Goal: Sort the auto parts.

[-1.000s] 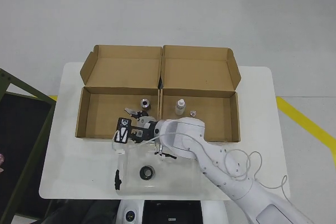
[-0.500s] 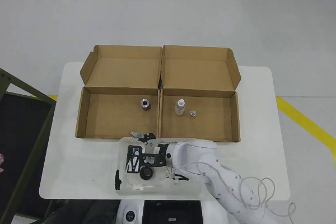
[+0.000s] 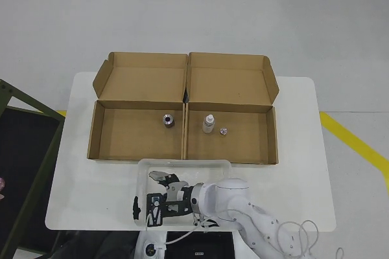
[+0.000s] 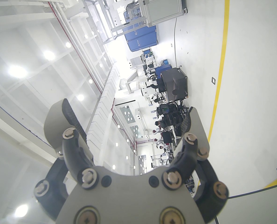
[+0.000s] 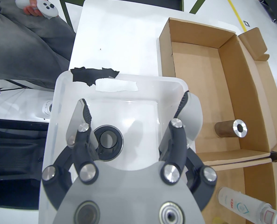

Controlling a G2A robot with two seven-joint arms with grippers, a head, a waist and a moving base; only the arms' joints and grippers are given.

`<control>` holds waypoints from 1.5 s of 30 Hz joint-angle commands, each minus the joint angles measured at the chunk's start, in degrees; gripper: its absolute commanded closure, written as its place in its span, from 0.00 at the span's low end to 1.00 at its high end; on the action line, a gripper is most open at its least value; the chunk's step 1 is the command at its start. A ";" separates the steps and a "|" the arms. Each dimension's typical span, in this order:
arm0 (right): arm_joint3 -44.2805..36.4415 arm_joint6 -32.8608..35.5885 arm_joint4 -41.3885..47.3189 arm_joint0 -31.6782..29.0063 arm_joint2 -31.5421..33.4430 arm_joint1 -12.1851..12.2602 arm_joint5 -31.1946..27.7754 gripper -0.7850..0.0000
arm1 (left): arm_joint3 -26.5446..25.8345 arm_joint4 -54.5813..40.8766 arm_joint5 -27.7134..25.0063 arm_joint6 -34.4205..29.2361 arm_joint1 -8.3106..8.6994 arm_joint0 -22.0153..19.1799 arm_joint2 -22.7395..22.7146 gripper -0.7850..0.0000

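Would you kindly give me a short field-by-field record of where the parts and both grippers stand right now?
Bin: holds one black ring
Left box: one metal cylinder
Right box: white bottle and small metal part
Right gripper: over the bin beside the ring, jaws open, empty
Left gripper: aimed away from the table, jaws open, empty
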 commanded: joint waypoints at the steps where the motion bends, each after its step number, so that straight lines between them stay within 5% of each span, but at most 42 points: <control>1: -0.02 -0.10 -0.27 -0.65 0.28 0.27 0.00 0.15 | 0.00 0.00 0.00 0.00 0.00 0.00 0.00 0.00; 15: -1.54 -0.80 -1.96 -5.65 4.26 2.66 -1.66 0.13 | 0.00 0.00 0.00 0.00 0.00 0.00 0.00 0.00; 30: 4.60 -1.02 -0.73 -1.79 1.93 2.59 -0.58 0.15 | 0.00 0.00 0.00 0.00 0.00 0.00 0.00 0.00; 45: 8.86 -0.34 1.30 1.46 -0.91 2.26 -0.31 0.33 | 0.00 0.00 0.00 0.00 0.00 0.00 0.00 0.00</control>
